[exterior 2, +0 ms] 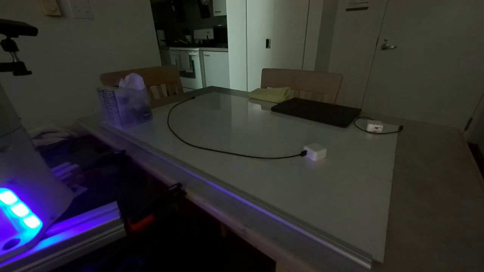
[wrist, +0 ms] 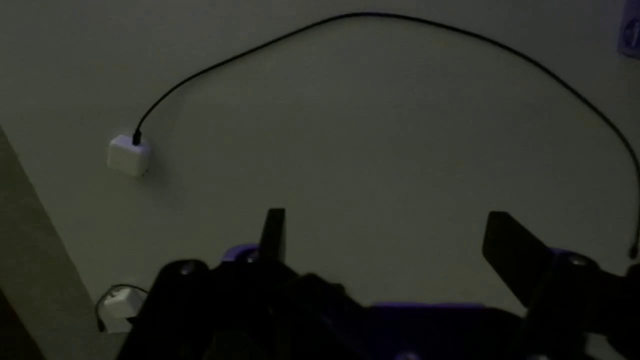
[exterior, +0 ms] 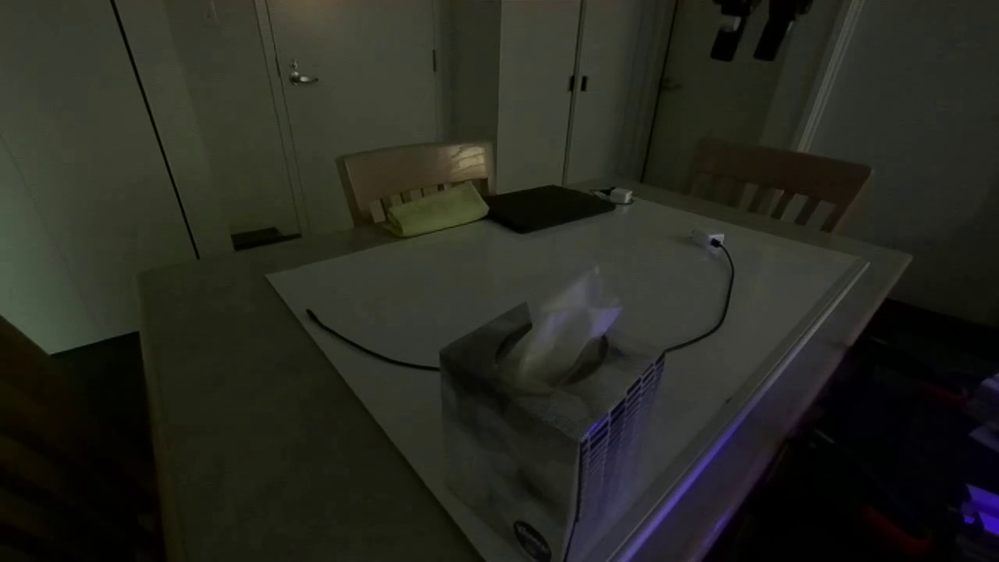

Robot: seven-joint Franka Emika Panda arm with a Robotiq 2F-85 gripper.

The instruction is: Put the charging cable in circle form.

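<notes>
The black charging cable [exterior 2: 227, 152] lies on the white board in a wide open arc, its two ends far apart. One end goes into a white plug block [exterior 2: 315, 152]; the free end [exterior 2: 193, 98] rests toward the far side. Part of the cable [exterior: 730, 297] is hidden behind the tissue box in an exterior view. From above, the wrist view shows the cable [wrist: 370, 14] curving round beyond the fingertips. My gripper [wrist: 387, 212] is open over bare board, touching nothing. It also hangs high above the table, as the gripper [exterior: 747, 56] in an exterior view.
A tissue box [exterior 2: 132, 107] stands on the board's edge. At the back lie a flat black pad [exterior 2: 317, 110] and a yellow-green cloth [exterior 2: 270, 94]. Another white plug [exterior 2: 374, 126] with a short black cord sits near the pad. Chairs surround the table; the room is dim.
</notes>
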